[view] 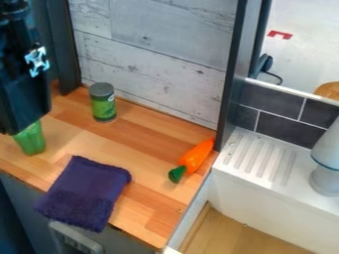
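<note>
Where the gripper (21,106) hangs | green object (30,140) | long axis near-upright | top hidden

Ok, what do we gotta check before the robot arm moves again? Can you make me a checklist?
1. Is the arm apart from the green see-through thing? Cannot tell: the arm hides its top.
2. Is the can with the gray lid standing up? Ok: it's upright by the back wall.
3. Is the purple cloth all on the counter? Not ok: its fluffy end pokes over the front edge.
4. Is the orange carrot on the wood? Ok: it lies at the right side, green end toward the front.
5. Are the carrot and cloth apart? Ok: bare wood shows between them.
</note>
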You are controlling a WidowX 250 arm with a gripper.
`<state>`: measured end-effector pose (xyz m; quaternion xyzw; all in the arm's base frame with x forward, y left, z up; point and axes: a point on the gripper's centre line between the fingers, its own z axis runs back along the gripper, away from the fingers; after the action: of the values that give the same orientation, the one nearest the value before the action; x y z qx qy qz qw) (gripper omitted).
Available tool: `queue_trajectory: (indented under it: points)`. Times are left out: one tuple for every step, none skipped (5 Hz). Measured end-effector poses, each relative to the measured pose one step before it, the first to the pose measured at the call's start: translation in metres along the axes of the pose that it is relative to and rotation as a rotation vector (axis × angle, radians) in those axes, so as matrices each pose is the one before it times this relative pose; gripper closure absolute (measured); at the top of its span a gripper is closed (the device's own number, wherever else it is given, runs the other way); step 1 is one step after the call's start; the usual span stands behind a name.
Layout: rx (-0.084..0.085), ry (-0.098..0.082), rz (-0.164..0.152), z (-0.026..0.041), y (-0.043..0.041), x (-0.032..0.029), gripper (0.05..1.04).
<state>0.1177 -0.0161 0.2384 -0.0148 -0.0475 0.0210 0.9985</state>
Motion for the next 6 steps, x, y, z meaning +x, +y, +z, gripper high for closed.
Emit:
queue_trajectory:
  points:
    - [0.0017, 0.009, 0.0063, -0.00301, 0.00055, -0.00082, 0.083]
    - [0.0769, 0.0614, 0.1155, -0.03565, 0.01638, 0.01633, 0.083]
    - [0.0712, -0.031, 0.0862, -0.04181, 0.00409, 0.01987, 0.083]
    - [-0.0234, 0.0122, -0.0225, -0.0487, -0.01328, 0.02366, 0.083]
    - [-0.0253, 0.0029, -0.0366, -0.04139, -0.00216, 0.02297, 0.083]
    - [-0.0172, 0.0146, -0.0454, -0.04028, 0.00155, 0.01764, 0.083]
